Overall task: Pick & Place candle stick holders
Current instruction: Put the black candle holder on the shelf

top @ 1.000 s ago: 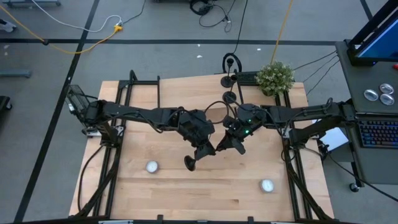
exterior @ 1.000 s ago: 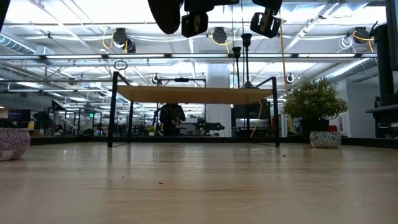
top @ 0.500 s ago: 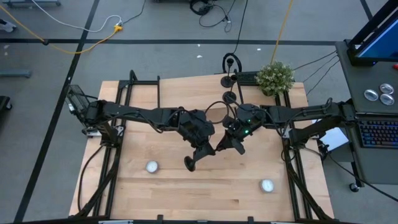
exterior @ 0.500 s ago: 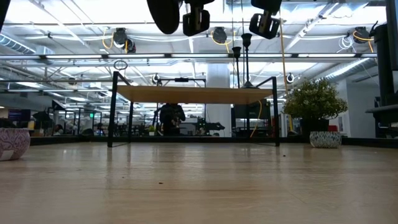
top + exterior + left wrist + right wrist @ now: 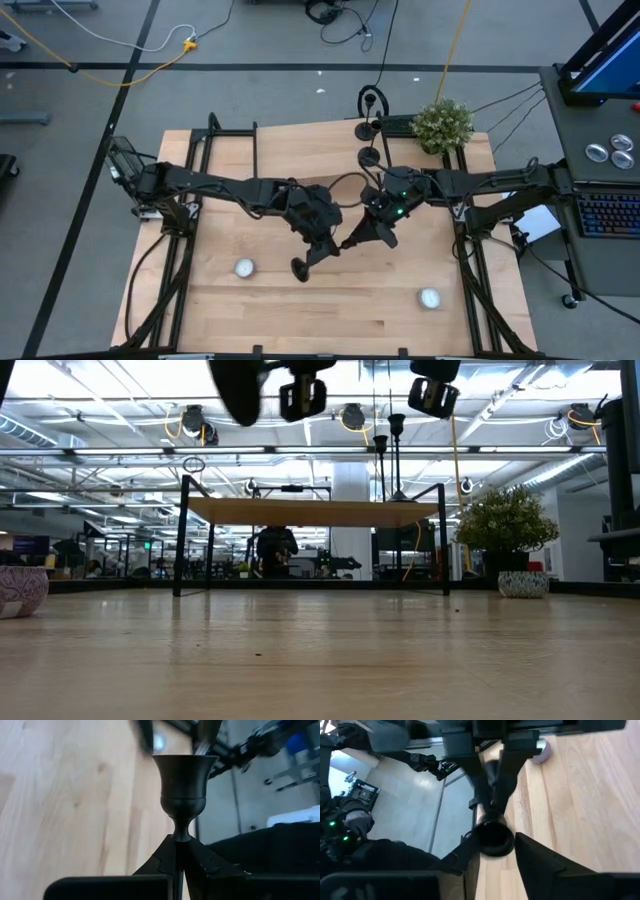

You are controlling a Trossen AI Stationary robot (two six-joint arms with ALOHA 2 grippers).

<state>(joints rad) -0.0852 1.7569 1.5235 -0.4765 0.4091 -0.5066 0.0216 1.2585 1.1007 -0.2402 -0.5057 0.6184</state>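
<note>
Your left hand (image 5: 179,851) is clamped on the thin stem of a candle stick holder (image 5: 183,790); both fingers are pressed together just under the cup. In the high view that holder (image 5: 303,266) hangs in the air over the middle of the worktop (image 5: 330,305), disc base toward the front edge.

Your right hand (image 5: 496,852) has its fingers apart, one on each side of the same holder's cup (image 5: 492,838); I can't tell if they touch it. In the high view it (image 5: 352,241) sits just beside the left hand (image 5: 322,249), tips nearly meeting.

Two more holders (image 5: 367,128) (image 5: 369,157) stand near the back edge, next to a small potted plant (image 5: 442,124) at the back right corner.

Two white tealights: one (image 5: 244,267) toward the front left, one (image 5: 429,297) toward the front right. The front strip between them is bare wood. Black frame rails run along both side edges.

No readable labels or writing.
</note>
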